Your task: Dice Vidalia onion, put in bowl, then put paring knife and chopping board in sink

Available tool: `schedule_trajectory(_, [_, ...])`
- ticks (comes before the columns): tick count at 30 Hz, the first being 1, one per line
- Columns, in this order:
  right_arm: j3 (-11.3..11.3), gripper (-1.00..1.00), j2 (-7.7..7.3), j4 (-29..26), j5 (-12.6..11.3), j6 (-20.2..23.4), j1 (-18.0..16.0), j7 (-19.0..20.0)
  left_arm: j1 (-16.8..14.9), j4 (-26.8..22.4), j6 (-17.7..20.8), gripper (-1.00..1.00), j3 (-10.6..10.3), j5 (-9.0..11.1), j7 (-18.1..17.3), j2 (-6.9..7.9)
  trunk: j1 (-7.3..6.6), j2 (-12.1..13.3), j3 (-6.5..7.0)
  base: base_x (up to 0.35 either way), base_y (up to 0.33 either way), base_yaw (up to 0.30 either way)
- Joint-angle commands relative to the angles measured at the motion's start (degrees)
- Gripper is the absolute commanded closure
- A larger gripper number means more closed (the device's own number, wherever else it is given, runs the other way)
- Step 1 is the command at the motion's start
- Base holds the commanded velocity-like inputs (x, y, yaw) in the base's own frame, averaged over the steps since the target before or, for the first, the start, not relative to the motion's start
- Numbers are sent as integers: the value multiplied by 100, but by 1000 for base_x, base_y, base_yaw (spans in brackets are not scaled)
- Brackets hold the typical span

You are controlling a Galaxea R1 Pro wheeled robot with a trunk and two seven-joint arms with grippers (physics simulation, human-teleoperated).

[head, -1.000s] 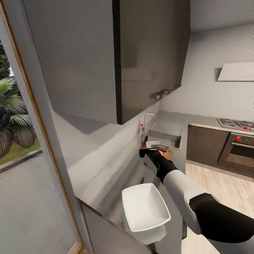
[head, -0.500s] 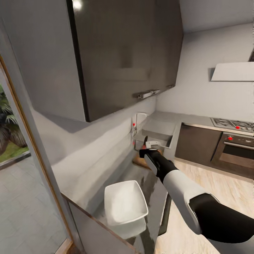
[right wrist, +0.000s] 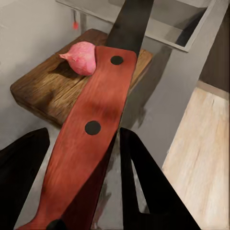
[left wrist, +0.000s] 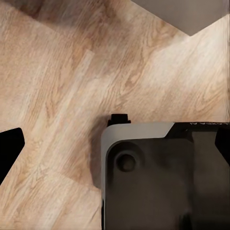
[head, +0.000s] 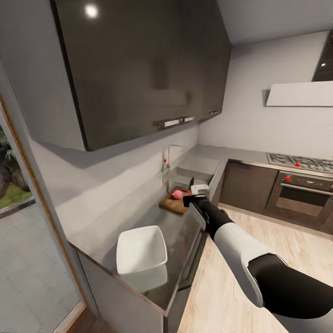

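The smooth grey reflective steel countertop [head: 182, 229] runs along the wall under dark upper cabinets [head: 143, 69] and turns a corner toward the hob and oven [head: 296, 192]; its thin front edge borders a wide stretch of pale wooden floor [head: 222, 286] to the robot's right. At the far end of the run sits the rectangular grey steel sink [head: 192, 173], with its chrome tap and red knob [head: 165, 162] against the wall. Just this side of the basin lies the rectangular brown wooden chopping board [head: 173, 203], its rounded near corner close to the counter's front edge, and bare steel lies between it and the shallow white glossy bowl [head: 141, 249], which stands well apart near the counter's near corner. The small pinkish-red Vidalia onion [right wrist: 80, 57] rests whole on the board, toward its sink side. The right gripper [head: 194, 198] reaches out over the counter's edge beside the board — its dark fingers [right wrist: 139, 177] are clamped on the red handle of the paring knife [right wrist: 96, 129], whose short dark blade points toward the sink. In the right wrist view the handle's upper end overlaps the onion, though contact cannot be judged. The left gripper [left wrist: 115, 139] hangs over the wooden floor beside the robot's dark base [left wrist: 167, 177]; one dark fingertip [left wrist: 9, 148] shows at one edge and another at the opposite edge, so the claw stands wide apart, holding nothing.
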Motion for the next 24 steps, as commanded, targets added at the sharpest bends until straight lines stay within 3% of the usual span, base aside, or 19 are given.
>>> schedule_trajectory(1, [24,100,0,-4,-57,21,-3,-52,-8,23,-34,-100,-48,50,-18,-4,2,-8,-6,-40,-329,130])
schedule_trajectory(24, [26,100,0,-39,-51,35,-3,-67,-8,23,-31,-100,-48,50,-18,-11,2,-8,-6,-3,-337,267])
